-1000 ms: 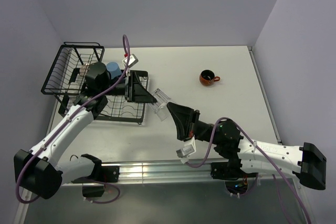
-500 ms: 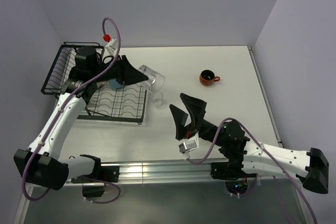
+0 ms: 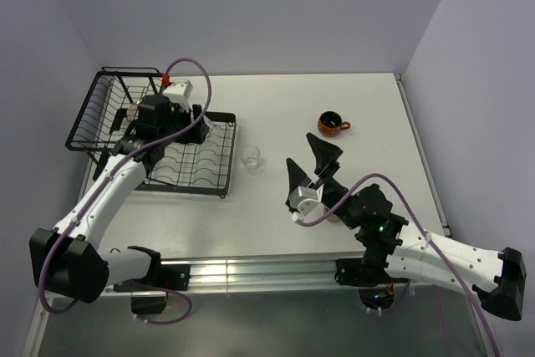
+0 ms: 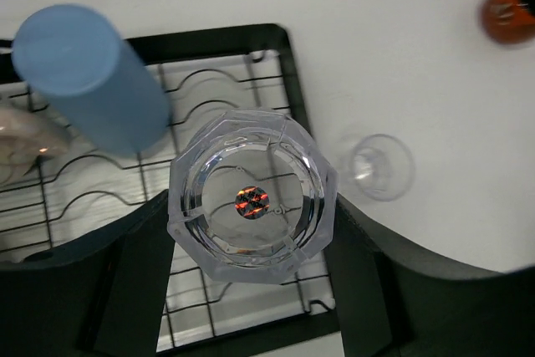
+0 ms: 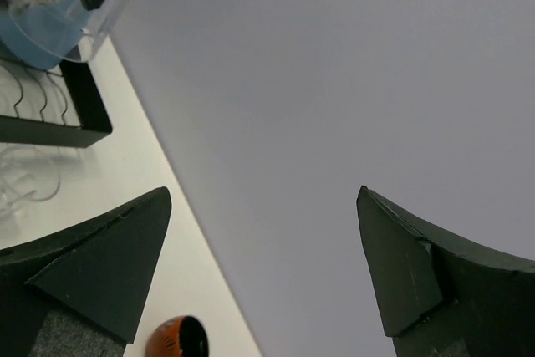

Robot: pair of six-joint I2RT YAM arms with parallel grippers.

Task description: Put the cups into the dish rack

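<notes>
The left gripper (image 4: 251, 240) pinches a clear faceted glass (image 4: 248, 156) across its sides, holding it above the dish rack (image 4: 288, 64) at the flat tray's right edge, apparently to lower it beside the blue tumbler (image 4: 92, 73) leaning there. Whether its mouth faces up or down is hard to tell. A second clear glass (image 3: 250, 156) stands on the table (image 3: 376, 98) just off the rack's right edge, the brown-orange cup (image 3: 333, 124) toward the far right. The right gripper (image 5: 264, 206) is spread, empty, tipped upward, clear of the rack
</notes>
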